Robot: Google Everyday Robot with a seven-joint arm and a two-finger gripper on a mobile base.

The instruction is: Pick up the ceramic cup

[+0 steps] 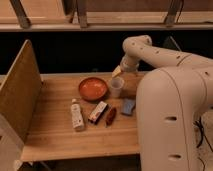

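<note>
The ceramic cup (116,86) is a small whitish tapered cup. It stands upright on the wooden table (55,140), just right of the wide red-orange bowl (93,88). My gripper (118,72) hangs at the end of the white arm, just above and slightly behind the cup's rim. I cannot tell whether it touches the cup. The arm's elbow (136,46) arches over the back right of the table.
A white bottle (77,115) lies in front of the bowl. Beside it are a flat packet (98,111), a dark red item (110,116) and a blue sponge (128,106). An upright wooden panel (17,90) walls the table's left side. My white body (172,125) covers the right side.
</note>
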